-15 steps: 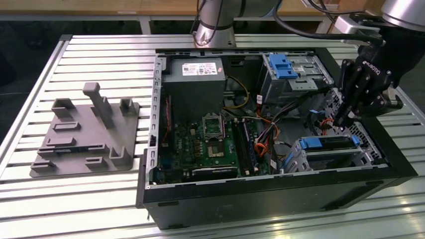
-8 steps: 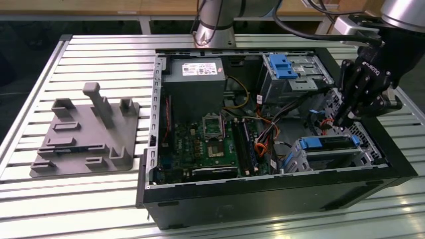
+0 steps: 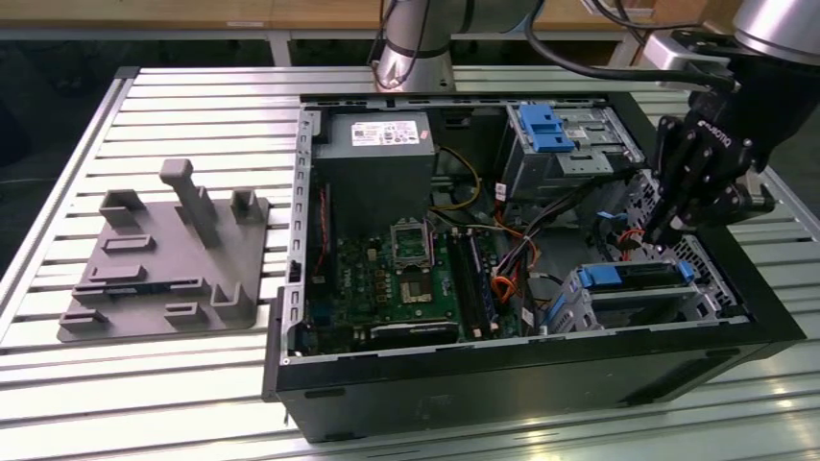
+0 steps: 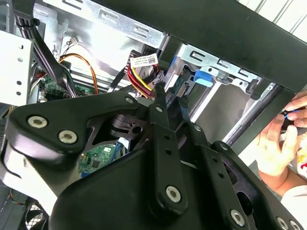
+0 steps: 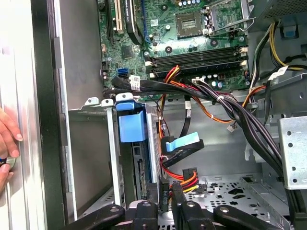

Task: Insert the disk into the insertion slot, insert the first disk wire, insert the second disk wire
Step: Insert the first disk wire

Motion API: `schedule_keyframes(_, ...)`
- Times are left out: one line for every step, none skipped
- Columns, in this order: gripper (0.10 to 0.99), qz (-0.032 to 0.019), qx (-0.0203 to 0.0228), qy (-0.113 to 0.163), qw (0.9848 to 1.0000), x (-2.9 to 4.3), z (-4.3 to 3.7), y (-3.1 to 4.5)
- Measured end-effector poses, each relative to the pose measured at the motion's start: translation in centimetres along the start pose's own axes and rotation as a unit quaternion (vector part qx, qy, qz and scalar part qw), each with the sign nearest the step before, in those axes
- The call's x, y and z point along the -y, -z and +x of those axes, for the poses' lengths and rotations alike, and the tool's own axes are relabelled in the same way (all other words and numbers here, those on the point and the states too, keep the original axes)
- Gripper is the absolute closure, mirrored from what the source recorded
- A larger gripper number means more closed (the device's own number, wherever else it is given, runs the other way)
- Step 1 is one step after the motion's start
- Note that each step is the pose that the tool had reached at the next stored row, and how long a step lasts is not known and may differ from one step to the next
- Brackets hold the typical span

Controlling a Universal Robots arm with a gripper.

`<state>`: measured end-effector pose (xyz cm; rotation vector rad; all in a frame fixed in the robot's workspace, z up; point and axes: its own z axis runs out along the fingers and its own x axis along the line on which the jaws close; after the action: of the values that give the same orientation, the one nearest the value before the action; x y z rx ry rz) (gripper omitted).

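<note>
With the disk (image 3: pixel 635 277) seated in the insertion slot (image 3: pixel 709 285) at lower right, the gripper (image 5: pixel 165 197) pinches a wire plug (image 5: pixel 164 190) between its fingers, seemingly not yet connected.

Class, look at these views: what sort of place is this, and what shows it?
Probably a robotics lab bench for computer assembly: an open computer case sits on a slatted metal table, a robot arm's gripper reaches into it, a grey fixture plate alongside.

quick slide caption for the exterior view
Robot hand inside the open computer case, beside the disk sitting in the insertion slot.
</note>
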<state>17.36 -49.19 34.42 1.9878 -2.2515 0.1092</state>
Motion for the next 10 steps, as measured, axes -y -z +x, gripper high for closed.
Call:
schedule_keyframes(0.827, 0.0, 0.0001, 0.0, 1.0, 0.0, 0.0, -0.02)
schedule_keyframes(0.827, 0.0, 0.0001, 0.0, 1.0, 0.0, 0.0, -0.02)
schedule_keyframes(0.827, 0.0, 0.0002, 0.0, 1.0, 0.0, 0.0, -0.03)
schedule_keyframes(0.827, -0.0001, 0.0003, 0.0, 1.0, 0.0, 0.0, -0.03)
schedule_keyframes(0.827, -0.0001, 0.0004, 0.0, 1.0, 0.0, -0.01, -0.04)
schedule_keyframes(0.827, -0.0001, 0.0004, 0.0, 1.0, 0.0, -0.01, -0.05)
schedule_keyframes(0.827, -0.0001, 0.0004, 0.0, 1.0, 0.0, -0.01, -0.06)
schedule_keyframes(0.827, -0.0001, 0.0004, 0.0, 1.0, 0.0, -0.01, -0.07)
schedule_keyframes(0.827, -0.0001, 0.0004, 0.0, 1.0, 0.0, -0.01, -0.08)
schedule_keyframes(0.843, -0.0001, 0.0004, 0.0, 1.0, 0.0, -0.01, -0.09)
